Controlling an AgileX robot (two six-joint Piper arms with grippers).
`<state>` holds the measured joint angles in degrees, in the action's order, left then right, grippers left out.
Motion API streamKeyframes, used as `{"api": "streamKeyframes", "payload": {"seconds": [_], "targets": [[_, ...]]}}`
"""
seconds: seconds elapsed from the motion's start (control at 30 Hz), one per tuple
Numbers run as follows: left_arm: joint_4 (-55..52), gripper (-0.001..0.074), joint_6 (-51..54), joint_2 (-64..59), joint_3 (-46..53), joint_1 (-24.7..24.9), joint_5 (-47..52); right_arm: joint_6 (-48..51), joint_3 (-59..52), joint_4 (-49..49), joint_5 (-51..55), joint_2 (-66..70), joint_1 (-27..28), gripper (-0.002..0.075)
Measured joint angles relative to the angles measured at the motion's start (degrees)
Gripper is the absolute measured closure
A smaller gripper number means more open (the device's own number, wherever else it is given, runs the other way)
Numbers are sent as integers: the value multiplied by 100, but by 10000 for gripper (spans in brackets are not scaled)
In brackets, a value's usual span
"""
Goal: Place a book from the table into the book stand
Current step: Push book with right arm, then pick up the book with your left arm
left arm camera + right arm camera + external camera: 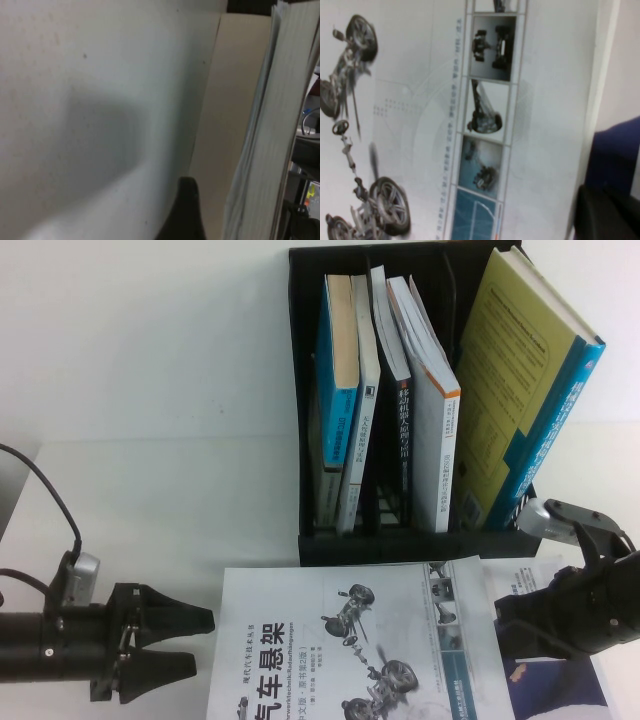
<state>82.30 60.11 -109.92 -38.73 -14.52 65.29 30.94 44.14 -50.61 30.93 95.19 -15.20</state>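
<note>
Book (350, 650) lay flat on the white worktop (150, 470), cover up, just in front of the book stand (400, 540), partly over another book (555, 680) on its right side. Left gripper (195, 640) sat low at the book's left edge, fingers spread wide, nothing between them, tips just beside the edge. Right gripper (520, 625) was over the book's right edge; it was closed. Stand held several upright books, an olive-yellow one (520, 390) leaning in the rightmost slot.
</note>
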Motion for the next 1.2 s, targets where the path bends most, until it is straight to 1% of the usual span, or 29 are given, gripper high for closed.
{"api": "streamKeyframes", "payload": {"seconds": [0.13, 0.3, 0.47, 0.73, 0.8, 0.83, 0.87, 0.9, 0.97, 1.0, 1.07, 1.2], "targets": [[82, 168, 100, -36, -9, 105, 0, 0, 0, -10, 0, 0, 0, 731], [375, 167, 358, -36, -9, 554, 0, 0, 0, -72, 0, 0, 0, 731], [707, 165, 459, -47, -9, 840, 1, 82, 0, -146, 12, 0, 0, 731], [735, 170, 532, -47, -9, 866, -44, 365, 45, -390, 122, 0, 0, 731], [715, 213, 534, -47, -9, 866, -58, 373, 45, -401, 122, 0, 0, 731], [700, 245, 544, -47, -9, 866, -73, 377, 45, -401, 122, 0, 0, 731], [672, 297, 572, -47, -9, 866, -91, 387, 45, -409, 122, 0, 0, 731], [644, 362, 636, -47, -9, 866, -124, 386, 45, -409, 122, 0, 0, 731], [553, 524, 794, -47, -9, 866, -160, 386, 45, -409, 88, 0, 0, 731], [524, 589, 874, -47, -9, 866, -142, 386, 45, -415, 56, 0, 0, 731], [524, 623, 940, -47, -9, 866, -78, 386, 45, -432, 21, 0, 0, 731], [524, 623, 940, -35, -9, 866, -67, 386, 45, -445, -4, 0, 0, 731]]}}
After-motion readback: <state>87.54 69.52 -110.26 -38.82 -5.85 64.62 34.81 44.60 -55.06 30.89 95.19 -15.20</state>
